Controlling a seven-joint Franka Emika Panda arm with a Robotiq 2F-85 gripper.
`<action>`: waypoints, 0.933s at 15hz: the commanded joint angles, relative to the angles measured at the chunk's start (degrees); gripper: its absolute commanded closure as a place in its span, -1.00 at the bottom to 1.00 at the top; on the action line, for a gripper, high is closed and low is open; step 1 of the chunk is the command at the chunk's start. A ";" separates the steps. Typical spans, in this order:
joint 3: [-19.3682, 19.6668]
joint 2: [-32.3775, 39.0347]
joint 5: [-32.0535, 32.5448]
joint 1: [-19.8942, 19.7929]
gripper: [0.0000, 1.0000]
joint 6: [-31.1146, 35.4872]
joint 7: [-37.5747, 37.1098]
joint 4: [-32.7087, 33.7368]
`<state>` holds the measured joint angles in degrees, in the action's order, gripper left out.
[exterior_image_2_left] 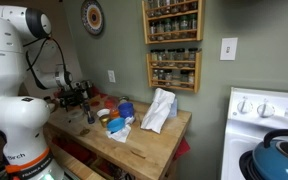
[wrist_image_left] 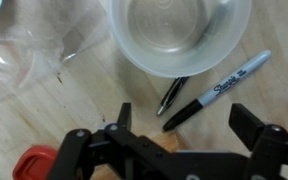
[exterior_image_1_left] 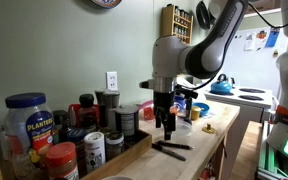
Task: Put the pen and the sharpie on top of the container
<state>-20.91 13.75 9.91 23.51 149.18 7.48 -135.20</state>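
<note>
In the wrist view the round translucent-white container (wrist_image_left: pixel 179 35) stands on the wooden counter at the top centre. A dark pen (wrist_image_left: pixel 172 96) lies just below it, with its upper end at the container's rim. A black Sharpie (wrist_image_left: pixel 220 89) lies beside the pen, to its right, at a slant on the wood. My gripper (wrist_image_left: pixel 184 128) is open and empty, hovering above the counter just short of the two pens. In an exterior view my gripper (exterior_image_1_left: pixel 167 124) hangs over the pen and Sharpie (exterior_image_1_left: pixel 170 149) on the counter.
A crumpled clear plastic bag (wrist_image_left: pixel 24 40) lies left of the container, and a red lid (wrist_image_left: pixel 32 163) is at the lower left. Jars crowd the counter, among them a blue-lidded peanut jar (exterior_image_1_left: pixel 26 120). A white cloth (exterior_image_2_left: pixel 159 110) and a stove with a blue kettle (exterior_image_1_left: pixel 222 86) stand further along.
</note>
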 commanded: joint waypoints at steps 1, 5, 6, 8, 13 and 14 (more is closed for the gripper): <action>0.70 3.29 1.19 0.40 -0.90 0.58 -2.34 1.54; 1.84 4.21 1.75 0.55 -0.50 0.60 -3.72 1.54; 1.97 4.40 1.60 0.50 -0.55 0.60 -3.93 1.54; 1.97 4.81 1.15 0.31 -0.24 0.67 -3.63 1.65; 1.85 5.24 0.53 0.12 0.50 0.56 -3.29 2.01; 1.80 5.24 0.39 0.06 0.65 0.58 -3.22 2.02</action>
<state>-19.16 18.27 10.00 23.51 149.19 5.47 -133.41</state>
